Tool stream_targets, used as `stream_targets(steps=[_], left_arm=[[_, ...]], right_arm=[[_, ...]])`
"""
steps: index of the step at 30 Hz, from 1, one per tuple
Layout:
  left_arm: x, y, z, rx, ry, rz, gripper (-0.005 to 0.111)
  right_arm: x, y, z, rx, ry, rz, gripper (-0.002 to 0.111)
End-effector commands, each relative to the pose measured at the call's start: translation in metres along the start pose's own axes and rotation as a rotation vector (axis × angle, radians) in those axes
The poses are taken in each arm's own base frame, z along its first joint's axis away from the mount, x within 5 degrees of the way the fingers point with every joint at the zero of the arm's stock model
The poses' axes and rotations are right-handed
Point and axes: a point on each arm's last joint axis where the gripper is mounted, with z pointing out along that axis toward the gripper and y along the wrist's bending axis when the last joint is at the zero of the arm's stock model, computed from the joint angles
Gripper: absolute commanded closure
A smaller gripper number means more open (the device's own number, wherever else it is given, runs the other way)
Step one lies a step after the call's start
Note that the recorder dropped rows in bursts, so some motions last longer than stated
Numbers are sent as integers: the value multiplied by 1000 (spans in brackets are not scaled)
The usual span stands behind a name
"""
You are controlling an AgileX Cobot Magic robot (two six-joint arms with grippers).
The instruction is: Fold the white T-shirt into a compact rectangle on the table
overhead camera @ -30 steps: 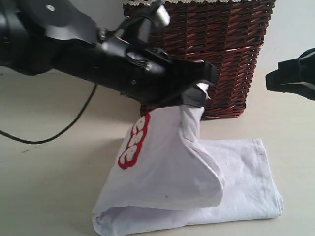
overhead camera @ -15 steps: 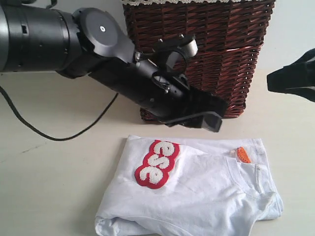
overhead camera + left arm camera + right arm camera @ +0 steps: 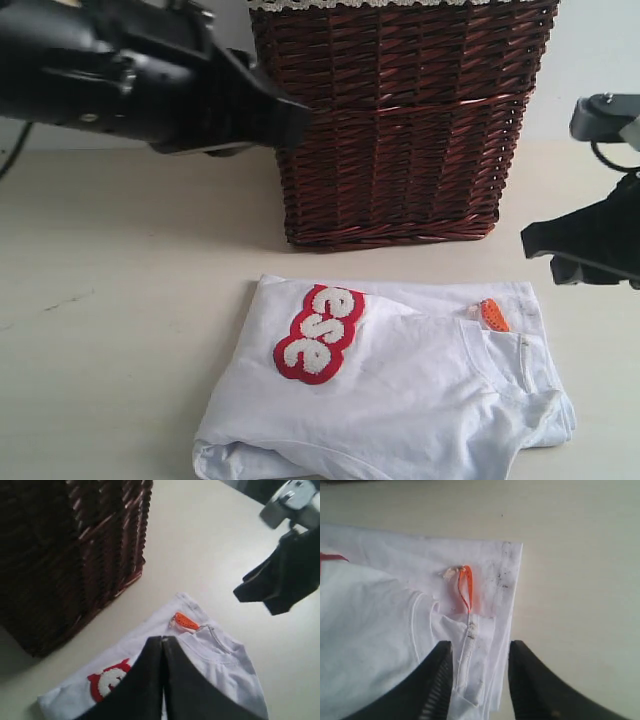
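The white T-shirt (image 3: 400,400) lies folded on the table (image 3: 110,330). Its red-outlined lettering (image 3: 320,333) faces up and its orange tag (image 3: 492,314) is near the right edge. My left gripper (image 3: 295,110) hovers high at the left, in front of the basket and well away from the shirt. In the left wrist view its jaws are pressed together and empty (image 3: 162,640), above the shirt (image 3: 225,665). My right gripper (image 3: 540,255) hangs just right of the shirt's far right corner. It is open (image 3: 480,650), still well above the table and not yet around any part of the shirt.
A dark brown wicker basket (image 3: 400,120) with cream lace trim stands right behind the shirt, also in the left wrist view (image 3: 65,555). Bare table (image 3: 580,580) extends to the right of the shirt and to its left (image 3: 100,400).
My left gripper let go of the lifted fold, and the shirt dropped flat. The left arm then pulled back up and left and shut. My right gripper came down toward the shirt's right edge and opened.
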Motion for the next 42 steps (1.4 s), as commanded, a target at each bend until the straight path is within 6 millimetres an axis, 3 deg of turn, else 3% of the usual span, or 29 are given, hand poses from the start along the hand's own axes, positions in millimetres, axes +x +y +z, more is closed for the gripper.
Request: stream_targets(steps=[1, 4, 9, 14, 17, 21, 29, 36, 38, 42], left_arm=[[20, -3, -38, -28, -86, 12, 107], [42, -4, -55, -26, -85, 7, 107], [70, -6, -79, -31, -108, 18, 107], [91, -7, -91, -31, -119, 17, 107], [100, -7, -97, -31, -127, 18, 107], [105, -6, -99, -35, -138, 18, 107], [105, -6, -100, -36, -141, 18, 107], [105, -6, -100, -36, -141, 18, 107], [105, -6, -100, -37, -144, 18, 107], [105, -6, -100, -39, -148, 18, 107]], right_arm=[[-3, -4, 34, 17, 78, 36, 70], [-3, -13, 53, 17, 116, 96, 70], [-4, -18, 68, -80, 142, 129, 69], [0, -28, 84, -79, 203, 187, 56], [3, -24, 92, -124, 239, 177, 55], [6, -15, 97, -232, 283, 146, 55], [16, -16, 114, -238, 378, 146, 55], [15, -13, 115, -262, 372, 166, 56], [15, -12, 115, -286, 368, 159, 63], [17, -13, 114, -278, 380, 112, 109]])
